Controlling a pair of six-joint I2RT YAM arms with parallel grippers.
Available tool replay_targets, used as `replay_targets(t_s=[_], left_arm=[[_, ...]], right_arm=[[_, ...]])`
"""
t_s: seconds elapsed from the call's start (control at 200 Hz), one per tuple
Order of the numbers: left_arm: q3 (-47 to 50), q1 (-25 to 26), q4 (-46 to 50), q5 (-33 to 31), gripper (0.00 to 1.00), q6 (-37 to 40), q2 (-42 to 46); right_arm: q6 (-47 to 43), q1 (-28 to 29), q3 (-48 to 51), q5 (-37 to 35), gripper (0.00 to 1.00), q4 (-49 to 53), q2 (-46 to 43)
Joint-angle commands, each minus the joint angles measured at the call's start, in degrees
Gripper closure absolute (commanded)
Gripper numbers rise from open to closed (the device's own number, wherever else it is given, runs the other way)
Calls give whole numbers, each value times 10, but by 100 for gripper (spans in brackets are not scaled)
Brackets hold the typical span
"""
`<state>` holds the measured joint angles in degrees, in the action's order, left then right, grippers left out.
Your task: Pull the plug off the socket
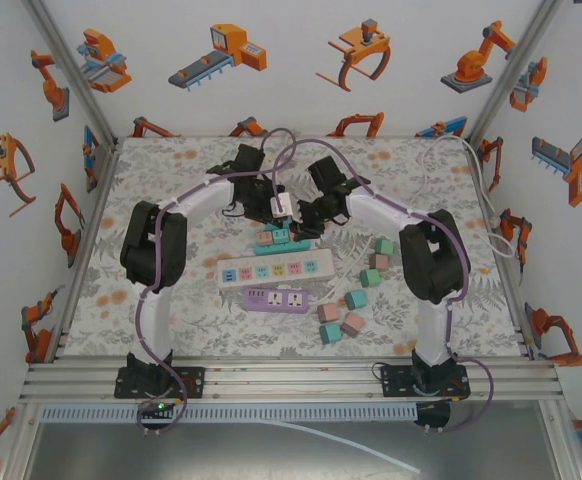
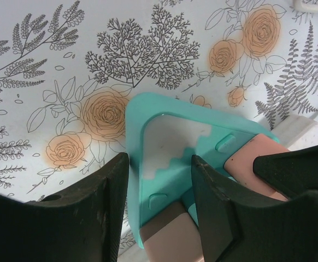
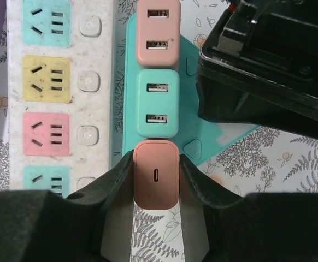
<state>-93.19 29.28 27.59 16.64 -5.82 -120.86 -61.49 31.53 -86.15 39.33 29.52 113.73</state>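
- Top view: both arms reach to the middle of the flowered table [image 1: 151,170]. The left gripper [image 1: 274,215] and right gripper [image 1: 301,225] meet over a teal socket strip [image 1: 271,247]. A white socket strip [image 1: 276,268] and a purple one [image 1: 276,298] lie nearer the bases
- Left wrist view: the left gripper [image 2: 160,164] straddles an edge of the teal socket strip [image 2: 164,106], with one finger against its side. Whether it presses cannot be told
- Right wrist view: the right gripper [image 3: 156,164] is pressed together on a pink plug [image 3: 155,174] at the near end of the teal socket strip [image 3: 194,125], in line with a teal plug [image 3: 157,102]. The white socket strip [image 3: 88,82] lies just beside it
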Motion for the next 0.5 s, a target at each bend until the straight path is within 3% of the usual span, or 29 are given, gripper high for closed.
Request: replay_targets(t_s=[0.0,0.28,0.411,0.496], left_arm=[[33,-3,24,-82,52,42,-31],[37,-2,20,-73,52,46,-36],[51,1,-13,61,48,63,-24],[58,3,-33,109,42,42,-22]], right_arm=[[15,3,-32,57,79,33,-33],[-44,22,4,9,80,55,-46],[-30,17,-3,12,80,52,-33],[-29,15,-8,8,80,44,-25]])
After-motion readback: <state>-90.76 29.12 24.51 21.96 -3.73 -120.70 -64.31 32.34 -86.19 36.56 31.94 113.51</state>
